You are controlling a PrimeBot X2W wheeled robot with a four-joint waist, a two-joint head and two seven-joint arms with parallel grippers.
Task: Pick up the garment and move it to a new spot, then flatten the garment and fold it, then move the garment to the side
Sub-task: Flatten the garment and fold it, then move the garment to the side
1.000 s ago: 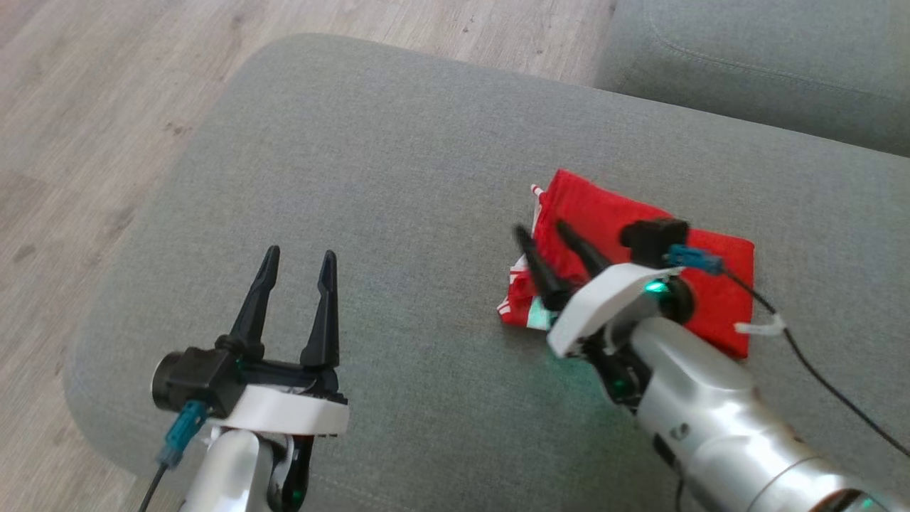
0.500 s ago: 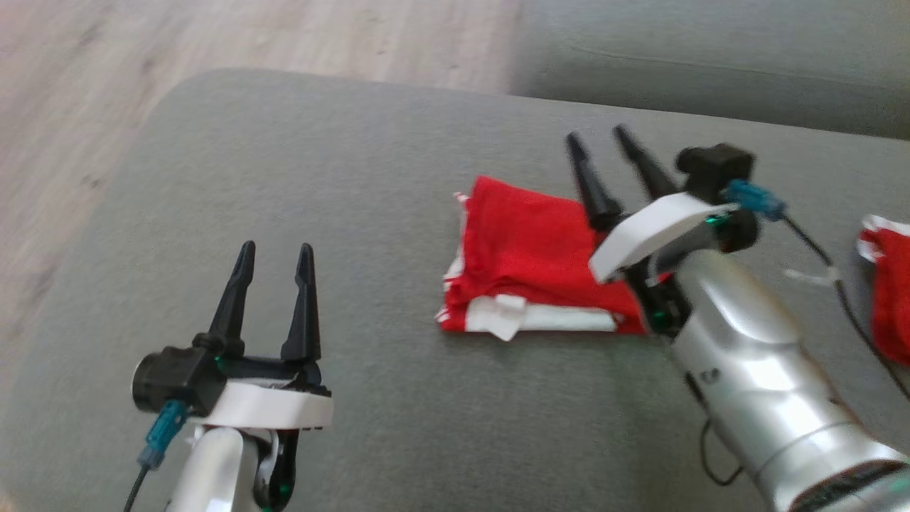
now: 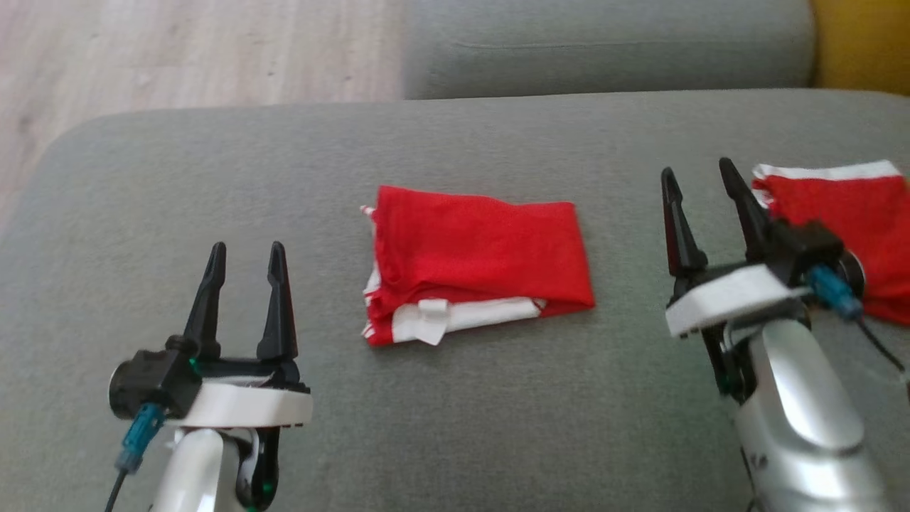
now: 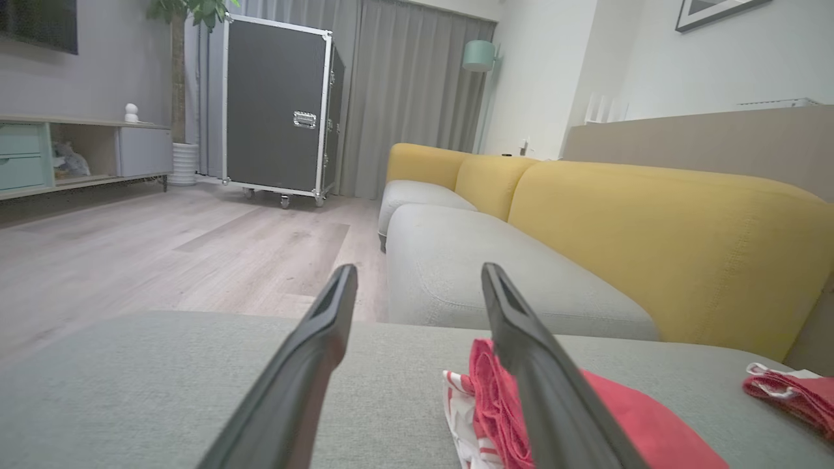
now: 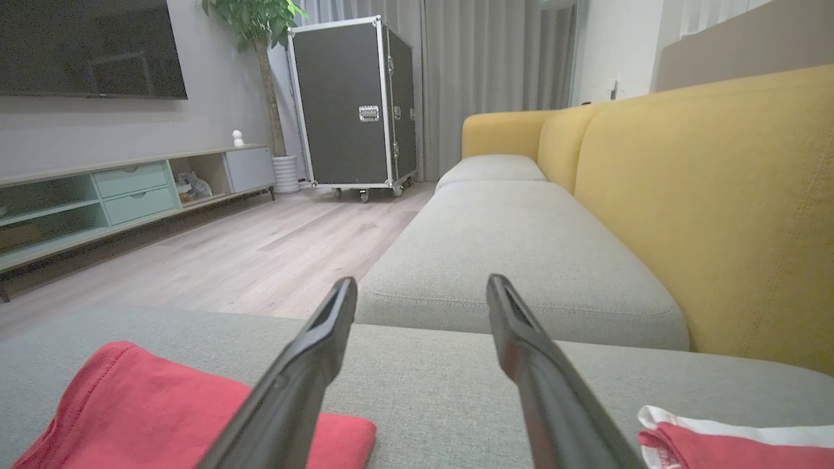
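Note:
The garment (image 3: 483, 249) is red with white trim and lies folded on the grey seat cushion (image 3: 441, 427), midway between my two arms. In the left wrist view the garment (image 4: 651, 423) sits partly behind the right finger. It shows low on the left in the right wrist view (image 5: 130, 404). My left gripper (image 3: 247, 247) stands open and empty to the garment's left, apart from it. Its fingers spread wide in its own view (image 4: 419, 268). My right gripper (image 3: 696, 168) is open and empty too, to the garment's right (image 5: 422, 280).
A second red and white garment (image 3: 846, 213) lies just right of the right gripper (image 5: 730, 449). The cushion's rounded edge drops to wooden floor (image 3: 178, 50) at the far left. Another grey cushion (image 3: 604, 43) adjoins behind, with a yellow backrest (image 5: 717, 195) on the right.
The head camera has swung, so the whole picture has shifted. My right gripper has left the garment's edge and now stands to its right. The garment stays folded on the cushion.

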